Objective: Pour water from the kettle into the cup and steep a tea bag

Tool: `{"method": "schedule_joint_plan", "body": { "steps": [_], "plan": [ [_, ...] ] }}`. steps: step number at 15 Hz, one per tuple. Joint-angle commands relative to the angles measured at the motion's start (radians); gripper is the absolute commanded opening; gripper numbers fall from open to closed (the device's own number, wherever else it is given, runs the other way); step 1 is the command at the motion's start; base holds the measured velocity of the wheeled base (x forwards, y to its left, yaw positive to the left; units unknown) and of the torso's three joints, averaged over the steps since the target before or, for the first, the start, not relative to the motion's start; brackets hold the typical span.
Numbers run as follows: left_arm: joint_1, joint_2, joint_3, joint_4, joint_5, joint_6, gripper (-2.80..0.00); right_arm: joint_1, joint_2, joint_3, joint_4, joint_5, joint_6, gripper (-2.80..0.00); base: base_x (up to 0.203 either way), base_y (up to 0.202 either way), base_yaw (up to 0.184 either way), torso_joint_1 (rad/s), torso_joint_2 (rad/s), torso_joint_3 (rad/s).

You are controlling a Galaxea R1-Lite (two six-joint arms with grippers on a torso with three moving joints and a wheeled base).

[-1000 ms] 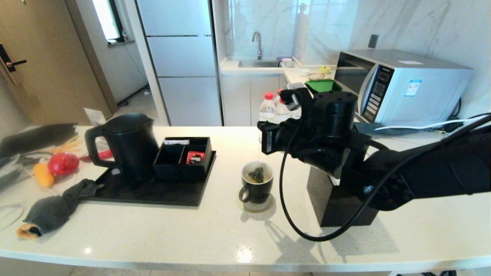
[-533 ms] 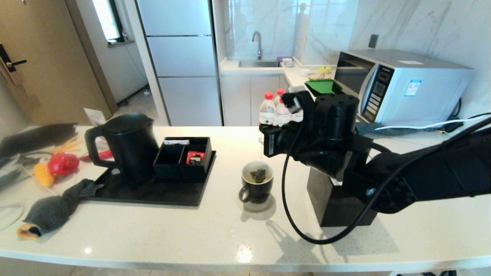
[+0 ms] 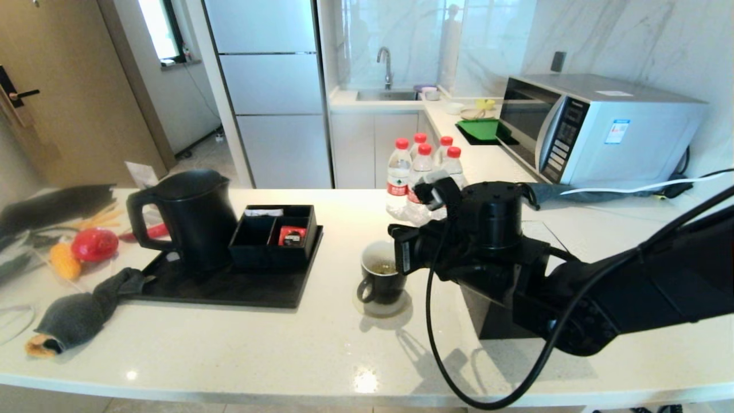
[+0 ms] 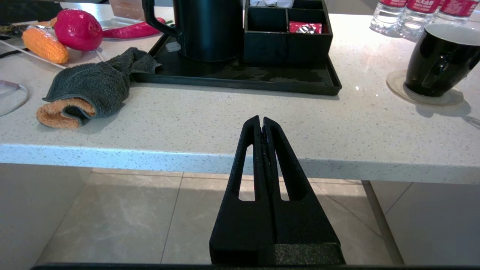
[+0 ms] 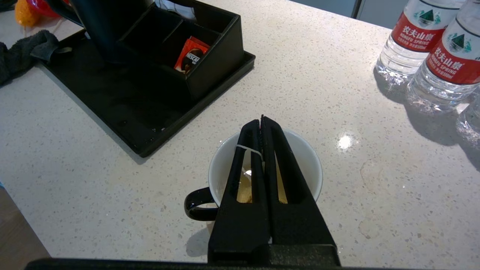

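Observation:
The black cup (image 3: 379,281) with a white inside stands on a round coaster in the middle of the counter and holds pale yellowish water (image 5: 243,192). My right gripper (image 5: 261,119) hovers directly over its mouth, shut on the tea bag's thin white string (image 5: 247,149), which crosses one finger. The bag itself is hidden behind the fingers, down in the cup. The tall black kettle (image 3: 192,215) stands upright on the black tray (image 3: 229,289) at the left. My left gripper (image 4: 261,120) is shut and empty, parked in front of the counter's front edge, above counter height.
A black compartment box (image 3: 275,229) with a red packet (image 3: 292,235) sits on the tray. Red-capped bottles (image 3: 424,166) stand behind the cup. A grey towel (image 3: 80,312) lies at front left. A black box (image 3: 504,321) sits under my right arm, with a microwave (image 3: 602,126) behind.
My right gripper has come down toward the cup. The tea bag that hung at the rim has sunk inside, out of sight. The bottles behind now show.

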State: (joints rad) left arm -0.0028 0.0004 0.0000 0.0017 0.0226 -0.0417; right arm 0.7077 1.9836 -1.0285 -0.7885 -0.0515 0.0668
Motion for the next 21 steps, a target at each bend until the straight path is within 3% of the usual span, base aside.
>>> {"method": "schedule_joint_plan", "body": {
  "steps": [1, 9, 16, 21],
  "plan": [
    [0.000, 0.000, 0.000, 0.000, 0.000, -0.001, -2.80, 0.001, 0.008, -0.011, -0.003, -0.001, 0.002, -2.80, 0.000, 0.000, 0.000, 0.000, 0.00, 0.000],
    [0.000, 0.000, 0.000, 0.000, 0.000, 0.000, -2.80, -0.017, -0.023, -0.243, 0.080, -0.005, 0.002, -2.80, 0.000, 0.000, 0.000, 0.000, 0.00, 0.000],
    [0.000, 0.000, 0.000, 0.000, 0.000, 0.000, -2.80, -0.016, -0.019, -0.224, 0.075, -0.004, 0.002, -2.80, 0.000, 0.000, 0.000, 0.000, 0.00, 0.000],
    [0.000, 0.000, 0.000, 0.000, 0.000, 0.000, -2.80, -0.009, 0.014, -0.112, 0.046, -0.002, 0.001, -2.80, 0.000, 0.000, 0.000, 0.000, 0.00, 0.000]
  ]
}}
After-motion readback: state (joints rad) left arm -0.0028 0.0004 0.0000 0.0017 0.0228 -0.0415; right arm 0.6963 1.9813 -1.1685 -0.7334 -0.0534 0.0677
